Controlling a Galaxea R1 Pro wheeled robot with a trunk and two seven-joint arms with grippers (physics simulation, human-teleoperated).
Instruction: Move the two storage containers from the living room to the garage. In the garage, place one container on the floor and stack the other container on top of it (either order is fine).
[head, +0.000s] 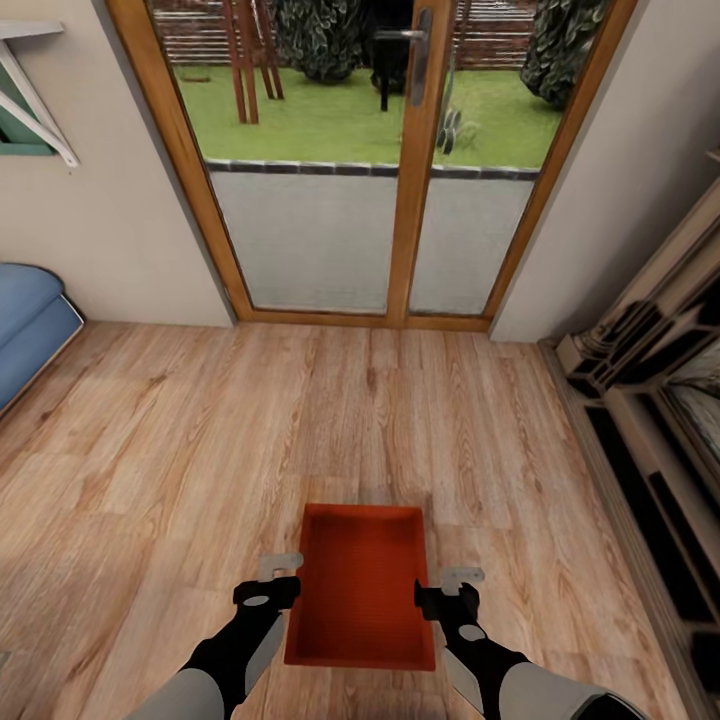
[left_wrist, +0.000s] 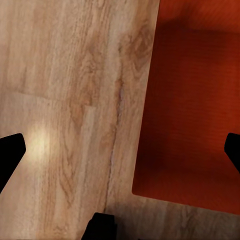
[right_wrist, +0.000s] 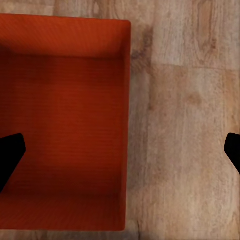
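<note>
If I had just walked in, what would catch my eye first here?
First, the open orange-red rectangular storage container on the light wood-plank floor, flanked by the left end effector and right end effector. Beyond it, a wood-framed glass door shows a green garden.

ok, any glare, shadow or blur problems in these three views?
Head view: sharp, even light, a soft shadow behind the storage container. Left wrist view: pale glare patch on the wood floor, the fingertips are plain black shapes. Right wrist view: slightly soft, with darker shading inside the container.
</note>
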